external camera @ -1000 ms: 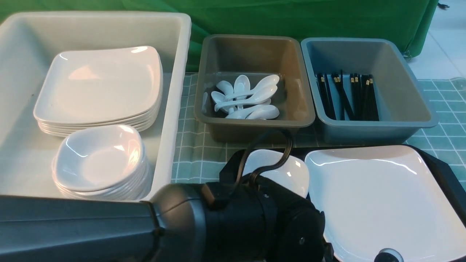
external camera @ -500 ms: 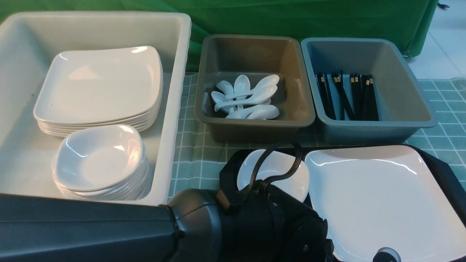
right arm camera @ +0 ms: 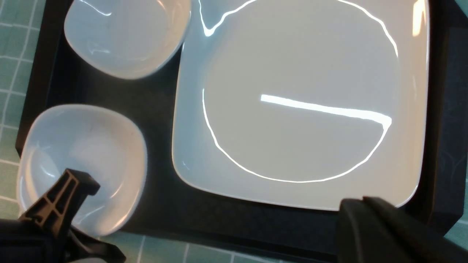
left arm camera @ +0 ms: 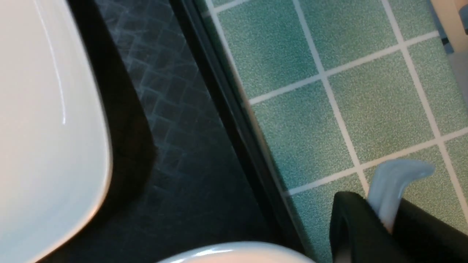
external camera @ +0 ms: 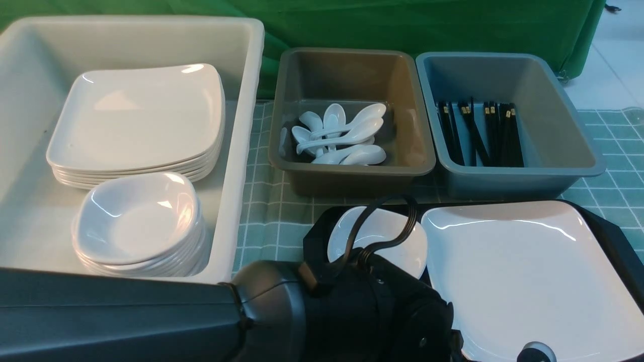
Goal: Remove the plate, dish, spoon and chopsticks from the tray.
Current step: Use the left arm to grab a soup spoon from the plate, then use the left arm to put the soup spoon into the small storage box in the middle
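On the black tray [right arm camera: 157, 204] lie the large white plate [right arm camera: 299, 109] and two small white dishes, one far [right arm camera: 124, 36], one near [right arm camera: 91, 146]. In the front view the plate [external camera: 528, 271] and one dish [external camera: 387, 236] show behind my left arm. My left gripper [left arm camera: 382, 206] is shut on the spoon [left arm camera: 396, 179], whose white handle sticks out between the fingers, over the green cloth just beside the tray's rim [left arm camera: 234, 120]. My right gripper [right arm camera: 360, 202] hangs shut and empty above the plate's near edge. No chopsticks show on the tray.
At the left stands a cream tub [external camera: 241, 151] with stacked plates and dishes. A grey-brown tub [external camera: 352, 173] holds several spoons. A blue-grey tub [external camera: 518, 177] holds several black chopsticks. The green checked cloth [external camera: 271, 211] covers the table.
My left arm shifted a little to the right and is still moving. Plate and dishes have not moved.
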